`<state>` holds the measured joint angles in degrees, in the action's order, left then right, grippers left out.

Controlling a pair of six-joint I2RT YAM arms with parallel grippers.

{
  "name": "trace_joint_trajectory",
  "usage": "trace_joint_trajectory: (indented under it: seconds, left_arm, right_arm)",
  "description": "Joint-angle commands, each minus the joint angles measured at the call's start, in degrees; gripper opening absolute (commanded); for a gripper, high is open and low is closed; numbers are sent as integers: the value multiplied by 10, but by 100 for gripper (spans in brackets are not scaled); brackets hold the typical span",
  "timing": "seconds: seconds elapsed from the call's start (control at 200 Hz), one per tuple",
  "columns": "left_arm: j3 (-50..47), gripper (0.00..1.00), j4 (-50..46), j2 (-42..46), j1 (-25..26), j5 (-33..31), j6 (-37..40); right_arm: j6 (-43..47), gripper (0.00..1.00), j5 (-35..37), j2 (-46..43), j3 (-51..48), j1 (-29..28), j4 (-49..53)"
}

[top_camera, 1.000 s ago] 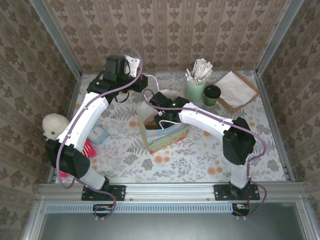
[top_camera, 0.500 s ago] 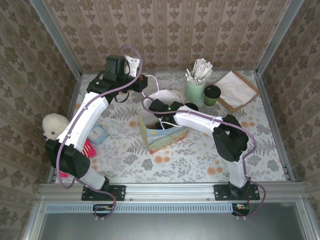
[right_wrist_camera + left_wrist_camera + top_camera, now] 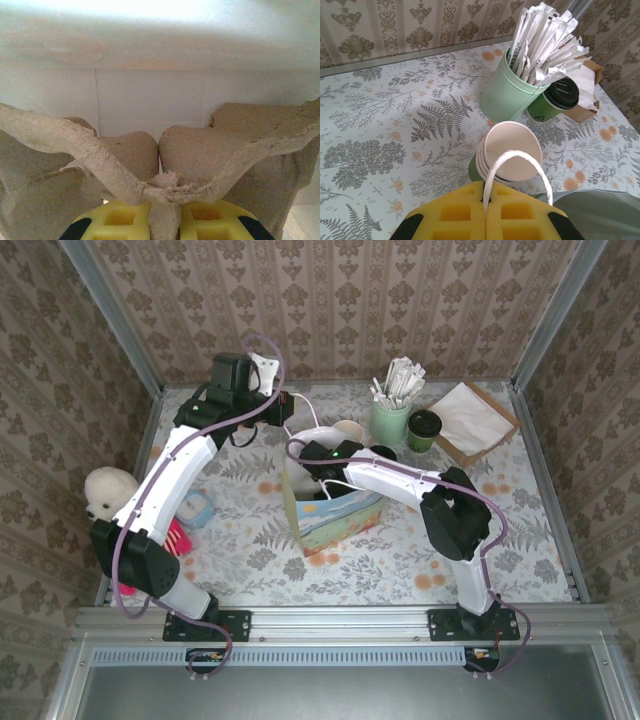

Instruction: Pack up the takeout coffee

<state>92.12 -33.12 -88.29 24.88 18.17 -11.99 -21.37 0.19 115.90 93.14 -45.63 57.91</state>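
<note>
The takeout coffee (image 3: 423,430), a dark-green cup with a black lid, stands at the back right beside the stick holder; the left wrist view shows the takeout coffee (image 3: 559,97) upright. A patterned paper bag (image 3: 335,515) stands mid-table. My left gripper (image 3: 485,192) is shut on the bag's white cord handle (image 3: 512,156), holding it up at the bag's far side (image 3: 303,430). My right gripper (image 3: 165,210) reaches down inside the bag and is shut on the centre ridge of a brown pulp cup carrier (image 3: 200,145); the bag's pale inner wall (image 3: 150,100) is right behind it.
A stack of lidless green cups (image 3: 507,157) lies just beyond the handle. The pale-green holder of white sticks (image 3: 392,418) and a brown tray of napkins (image 3: 465,420) are at the back right. A white plush toy (image 3: 105,492) and small items (image 3: 190,515) sit left.
The right arm has gone deeper into the bag with the carrier. The bag now stands more upright. The left arm has kept its hold on the handle.
</note>
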Motion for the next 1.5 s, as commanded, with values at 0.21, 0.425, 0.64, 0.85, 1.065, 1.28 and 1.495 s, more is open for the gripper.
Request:
trace_joint_trajectory:
  seconds: [0.21,0.425,0.64,0.85,1.065,1.28,1.495]
  left_arm:
    - [-86,0,134,114,-13,-66,-31]
    - [-100,0,141,122,-14,-46,-34]
    - [-129,0,173,118,-12,12,-59]
    - [-127,0,153,107,-9,13,-62]
    - [-124,0,146,100,-9,22,-51]
    - [-116,0,149,90,-9,39,-41]
    - [-111,0,143,87,-7,45,-30]
  right_arm:
    - [-19,12,-24,11,-21,-2,47]
    - [-26,12,-25,-12,-55,-4,46]
    - [-45,12,-8,-7,-21,-3,13]
    - [-56,23,16,0,-25,-4,-60]
    - [-42,52,44,-64,-63,-5,-110]
    - [-17,70,30,-113,-81,-5,-152]
    - [30,70,-9,-127,-85,-5,-162]
